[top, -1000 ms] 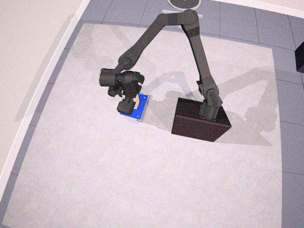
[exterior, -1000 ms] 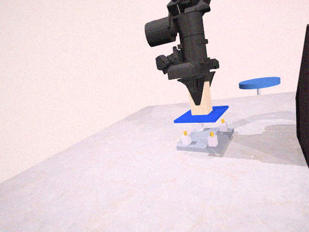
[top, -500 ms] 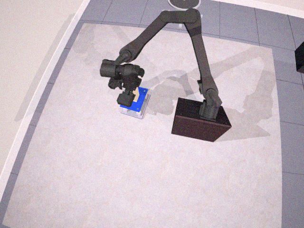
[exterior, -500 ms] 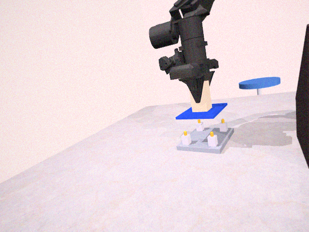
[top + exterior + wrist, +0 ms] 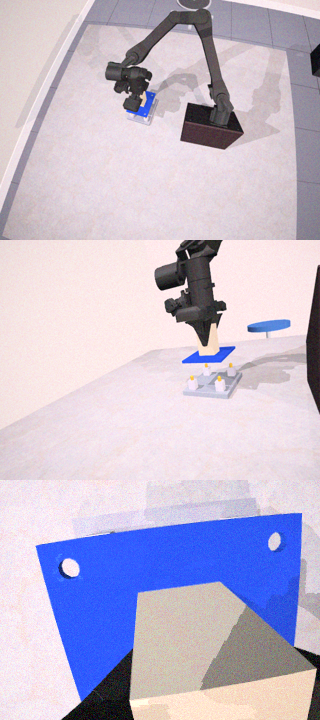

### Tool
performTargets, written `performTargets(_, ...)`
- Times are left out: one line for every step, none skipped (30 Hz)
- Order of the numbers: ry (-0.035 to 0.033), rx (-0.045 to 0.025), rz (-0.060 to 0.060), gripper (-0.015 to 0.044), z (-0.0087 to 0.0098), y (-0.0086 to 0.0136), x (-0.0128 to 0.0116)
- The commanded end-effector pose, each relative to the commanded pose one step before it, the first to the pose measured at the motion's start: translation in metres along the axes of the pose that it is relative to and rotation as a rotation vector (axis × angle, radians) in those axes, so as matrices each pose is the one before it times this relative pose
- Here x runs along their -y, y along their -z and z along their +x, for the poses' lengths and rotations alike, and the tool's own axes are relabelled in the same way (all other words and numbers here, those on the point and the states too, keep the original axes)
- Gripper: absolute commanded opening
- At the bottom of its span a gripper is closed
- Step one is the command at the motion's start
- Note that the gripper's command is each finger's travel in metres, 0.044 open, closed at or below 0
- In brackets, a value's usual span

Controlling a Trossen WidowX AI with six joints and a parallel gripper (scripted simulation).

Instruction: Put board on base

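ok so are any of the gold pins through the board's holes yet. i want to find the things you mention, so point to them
No, the board (image 5: 149,103) (image 5: 201,359) (image 5: 100,625) hangs above all four pins (image 5: 191,377), whose tips show bare below it.

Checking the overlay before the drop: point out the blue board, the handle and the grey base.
blue board (image 5: 150,104) (image 5: 192,359) (image 5: 105,610): top, exterior, wrist; upper face
handle (image 5: 143,100) (image 5: 212,349) (image 5: 175,640): same views; side
grey base (image 5: 138,120) (image 5: 206,394): top, exterior; edge

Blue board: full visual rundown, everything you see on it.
The blue board is thin, flat and four-sided, with a matt, plastic-looking surface. Two corner holes show clearly in the wrist view. Its square cream handle stands on top, clamped by the gripper. The board hangs roughly level above the grey base, clear of the gold pins.
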State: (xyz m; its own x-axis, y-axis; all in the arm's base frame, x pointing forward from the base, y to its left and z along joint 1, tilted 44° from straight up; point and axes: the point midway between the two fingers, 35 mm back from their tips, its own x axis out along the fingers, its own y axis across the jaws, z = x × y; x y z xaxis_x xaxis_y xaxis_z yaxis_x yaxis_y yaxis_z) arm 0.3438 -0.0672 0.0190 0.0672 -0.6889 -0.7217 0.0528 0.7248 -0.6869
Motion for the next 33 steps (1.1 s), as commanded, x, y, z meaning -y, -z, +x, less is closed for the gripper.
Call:
performTargets(-0.00045,-0.00075,0.0011,0.0000,0.00146,0.00004,0.00012)
performTargets(0.00004,0.00001,0.0000,0.0000,0.00082,-0.00020,0.00040)
performTargets(0.00005,0.00001,-0.0002,0.0000,0.00091,-0.00023,0.00047)
performTargets(0.00006,0.00001,-0.0004,0.0000,0.00092,-0.00022,0.00049)
performTargets(0.00007,0.00001,-0.0004,0.0000,0.00111,-0.00025,0.00059)
performTargets(0.00008,0.00001,-0.0003,0.0000,0.00116,-0.00023,0.00063)
performTargets(0.00008,0.00001,-0.0003,0.0000,0.00113,-0.00020,0.00059)
performTargets(0.00010,0.00001,-0.0003,0.0000,0.00137,-0.00019,0.00064)
performTargets(0.00010,0.00001,-0.0003,0.0000,0.00136,-0.00014,0.00055)
performTargets(0.00008,0.00000,-0.0003,0.0000,0.00127,-0.00008,0.00040)
performTargets(0.00007,0.00000,-0.0004,0.0000,0.00122,-0.00002,0.00025)
performTargets(0.00007,0.00000,-0.0005,0.0000,0.00121,0.00003,0.00011)
performTargets(0.00006,-0.00001,-0.0006,0.0000,0.00123,0.00007,0.00000)
performTargets(0.00006,-0.00001,-0.0007,0.0000,0.00123,0.00011,-0.00009)
performTargets(0.00005,-0.00001,-0.0008,0.0000,0.00121,0.00014,-0.00015)
performTargets(0.00005,-0.00001,-0.0008,0.0000,0.00118,0.00018,-0.00018)
performTargets(0.00005,-0.00001,-0.0007,0.0000,0.00114,0.00021,-0.00018)
performTargets(0.00004,-0.00001,-0.0006,0.0000,0.00111,0.00022,-0.00017)
performTargets(0.00004,-0.00001,-0.0005,0.0000,0.00110,0.00021,-0.00014)
performTargets(0.00004,-0.00001,-0.0003,0.0000,0.00110,0.00018,-0.00011)
performTargets(0.00005,-0.00001,-0.0001,0.0000,0.00110,0.00013,-0.00007)
performTargets(0.00005,-0.00001,0.0000,0.0000,0.00111,0.00008,-0.00004)
performTargets(0.00005,0.00000,0.0001,0.0000,0.00111,0.00002,-0.00001)
performTargets(0.00005,0.00000,0.0002,0.0000,0.00111,-0.00001,0.00001)
performTargets(0.00005,0.00000,0.0002,0.0000,0.00111,-0.00004,0.00002)
performTargets(0.00005,0.00000,0.0002,0.0000,0.00111,-0.00005,0.00003)
performTargets(0.00005,0.00000,0.0002,0.0000,0.00110,-0.00004,0.00002)
performTargets(0.00004,0.00000,0.0001,0.0000,0.00095,-0.00004,0.00001)
performTargets(0.00004,0.00000,0.0001,0.0000,0.00092,-0.00005,-0.00001)
performTargets(0.00003,0.00000,0.0000,0.0000,0.00061,-0.00007,-0.00002)
performTargets(0.00011,0.00086,0.0018,0.0000,-0.00085,-0.00028,0.00024)
performTargets(0.00010,0.00086,0.0018,0.0000,-0.00085,-0.00028,0.00024)
performTargets(0.00010,0.00087,0.0018,0.0000,-0.00085,-0.00028,0.00024)
